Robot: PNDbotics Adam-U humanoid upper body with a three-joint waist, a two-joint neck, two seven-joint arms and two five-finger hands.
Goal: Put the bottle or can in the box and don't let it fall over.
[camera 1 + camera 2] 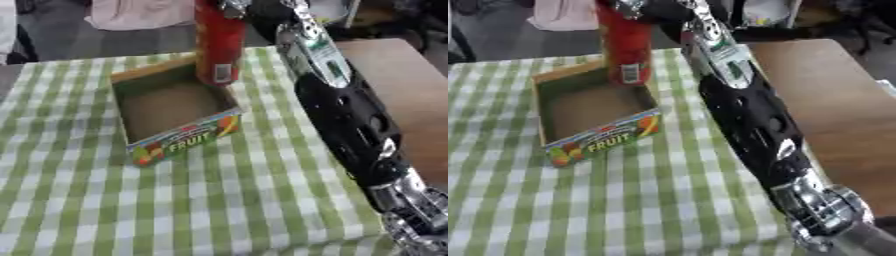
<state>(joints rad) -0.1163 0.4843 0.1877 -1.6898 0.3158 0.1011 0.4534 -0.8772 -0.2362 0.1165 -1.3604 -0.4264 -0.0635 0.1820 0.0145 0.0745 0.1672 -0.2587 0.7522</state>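
The red can (219,45) is a tall, smooth cylinder with a glossy skin and a small pale label patch near its base; it stands upright at the far right corner of the box (175,142), its base down by the rim there, though whether it rests on the box floor or hangs just above it cannot be told. The box is shallow, open-topped cardboard, its floor plain matte brown and its inner walls dark green, with a printed front wall showing coloured fruit and the word FRUIT. It sits on a soft green-and-white checked cloth (219,210) that covers the worktop (842,100), whose bare brown wooden surface shows to the right. The right hand (229,6) meets the can at the upper edge of the view, where silver metal parts show; the fingers are cut off there, so whether they are curled round the can cannot be told. The right arm (754,125) runs down from it, a white and green sleeve, then glossy black casing, then a ribbed silver joint.
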